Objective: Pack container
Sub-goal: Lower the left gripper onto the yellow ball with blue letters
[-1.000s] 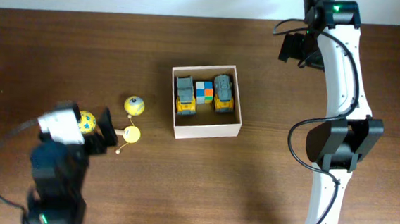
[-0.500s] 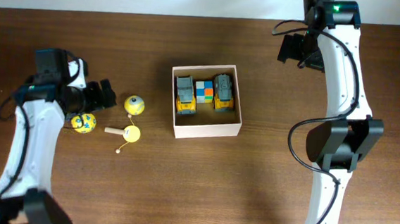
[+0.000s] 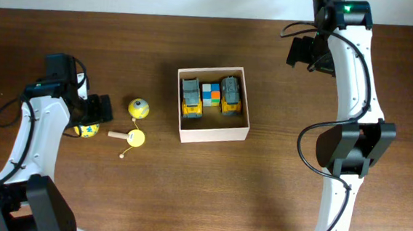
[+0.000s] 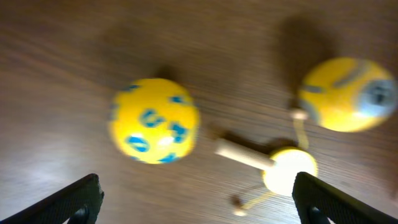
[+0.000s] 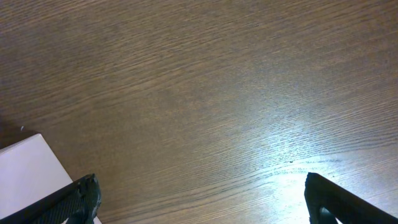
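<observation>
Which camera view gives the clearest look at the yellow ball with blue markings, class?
The left wrist view: the yellow ball sits large and unobstructed, though slightly blurred. Overhead shows it small and partly hidden by the left arm. The right wrist view shows only table and a corner of the container, no ball.

The container (image 3: 212, 135), a shallow square white box, tan inside, lies upright and open.
</observation>
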